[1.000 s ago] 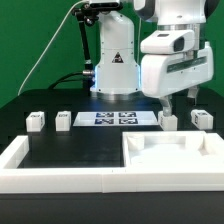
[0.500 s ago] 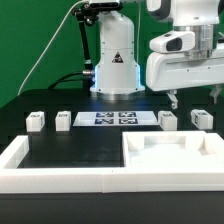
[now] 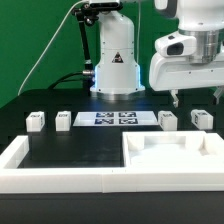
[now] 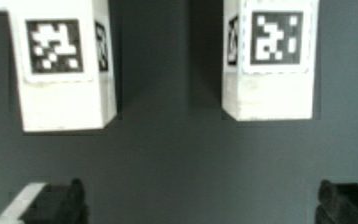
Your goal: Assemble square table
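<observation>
My gripper [image 3: 197,98] hangs open and empty at the exterior view's right, well above the table. Below it lie two short white tagged legs [image 3: 168,120] [image 3: 202,118]. In the wrist view these two legs [image 4: 64,65] [image 4: 270,60] show their tags, and the dark fingertips [image 4: 51,202] of my gripper [image 4: 202,205] stand wide apart with only bare table between them. Two more legs [image 3: 36,121] [image 3: 64,119] lie at the exterior view's left. The white square tabletop [image 3: 150,146] lies flat at the front right.
The marker board [image 3: 115,118] lies between the two pairs of legs, in front of the robot's base [image 3: 115,70]. A long low white border wall [image 3: 50,178] runs along the front and up the left side.
My gripper has sunk slightly and shifted toward the exterior view's right, away from the leg it hovered near. It stayed open. Nothing on the table moved.
</observation>
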Available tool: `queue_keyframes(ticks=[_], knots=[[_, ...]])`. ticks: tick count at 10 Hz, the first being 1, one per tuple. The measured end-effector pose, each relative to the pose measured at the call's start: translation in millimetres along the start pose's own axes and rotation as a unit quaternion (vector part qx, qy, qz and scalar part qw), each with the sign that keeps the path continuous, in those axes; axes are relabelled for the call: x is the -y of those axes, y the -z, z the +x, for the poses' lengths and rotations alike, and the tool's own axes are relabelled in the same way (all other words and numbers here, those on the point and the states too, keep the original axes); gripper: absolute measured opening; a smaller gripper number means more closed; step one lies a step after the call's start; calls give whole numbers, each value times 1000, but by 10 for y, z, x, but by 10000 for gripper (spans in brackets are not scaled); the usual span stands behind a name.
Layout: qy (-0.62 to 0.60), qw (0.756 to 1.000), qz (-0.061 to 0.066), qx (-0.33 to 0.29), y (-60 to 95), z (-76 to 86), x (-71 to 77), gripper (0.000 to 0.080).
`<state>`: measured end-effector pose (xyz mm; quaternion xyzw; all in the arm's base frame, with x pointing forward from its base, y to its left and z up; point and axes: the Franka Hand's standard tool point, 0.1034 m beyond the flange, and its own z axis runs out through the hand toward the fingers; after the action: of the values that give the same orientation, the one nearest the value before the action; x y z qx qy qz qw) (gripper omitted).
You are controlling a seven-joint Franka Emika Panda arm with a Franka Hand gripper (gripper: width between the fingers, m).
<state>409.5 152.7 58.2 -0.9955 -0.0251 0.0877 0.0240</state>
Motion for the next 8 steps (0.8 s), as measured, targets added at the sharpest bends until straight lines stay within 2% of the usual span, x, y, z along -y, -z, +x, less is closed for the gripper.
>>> queue_keyframes(ticks=[1,2,3,4,5,6,7,8], knots=[[-10,1000,1,10,-30,-19,93,649],[-4,999,-6,50,-65,-128,129,649],[-2,997,-2,83,-64,-128,169,649],[1,991,7,133,-61,-142,231,649],[4,989,16,148,-90,-90,263,649],[5,982,15,187,-114,-149,254,649],[4,974,14,228,-109,-155,250,649],[4,970,16,244,-123,-119,262,649]])
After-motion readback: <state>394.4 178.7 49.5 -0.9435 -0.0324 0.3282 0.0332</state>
